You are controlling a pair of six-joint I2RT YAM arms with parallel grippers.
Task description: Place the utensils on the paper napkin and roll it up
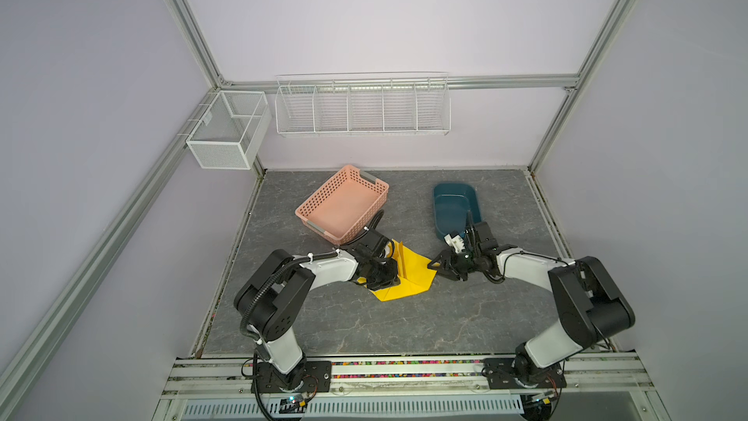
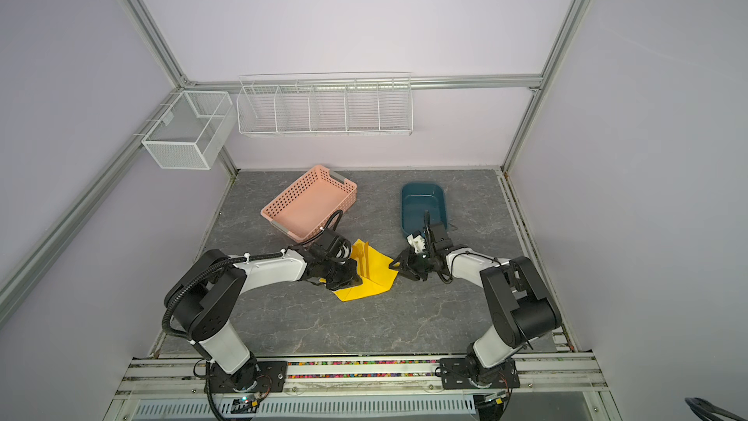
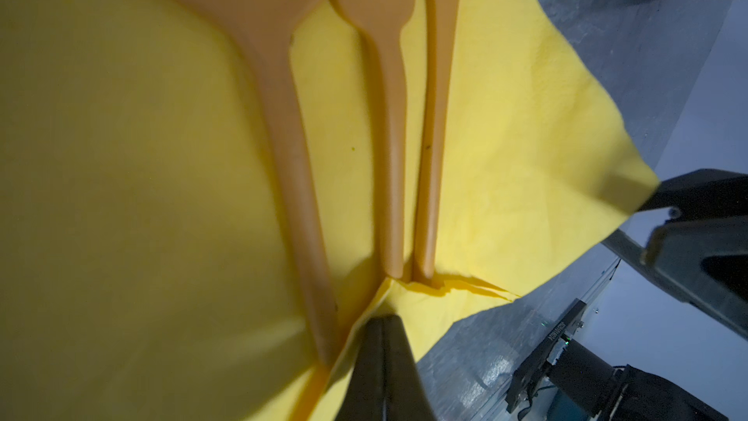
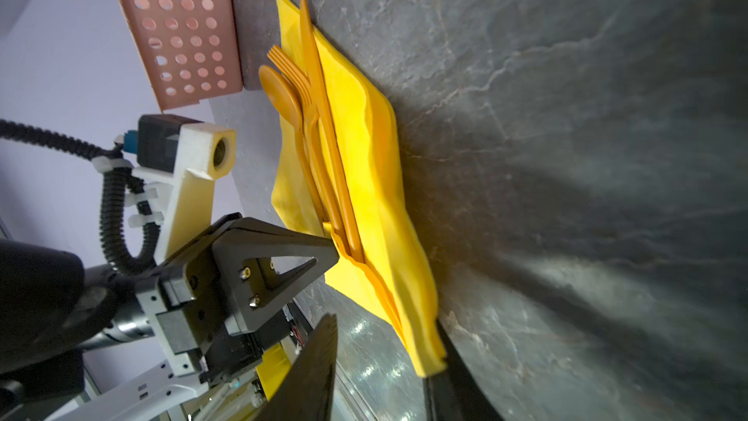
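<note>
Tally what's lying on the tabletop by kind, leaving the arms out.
Utensils: 3 (spoon, fork, knife)
Paper napkin: 1
Pink basket: 1
Blue tub: 1
Total: 6

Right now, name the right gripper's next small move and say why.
Probably close the right gripper on the paper napkin corner: that corner sits between its parted fingers, the utensils lie together on the sheet, and the left gripper pinches a fold at their handle ends.
</note>
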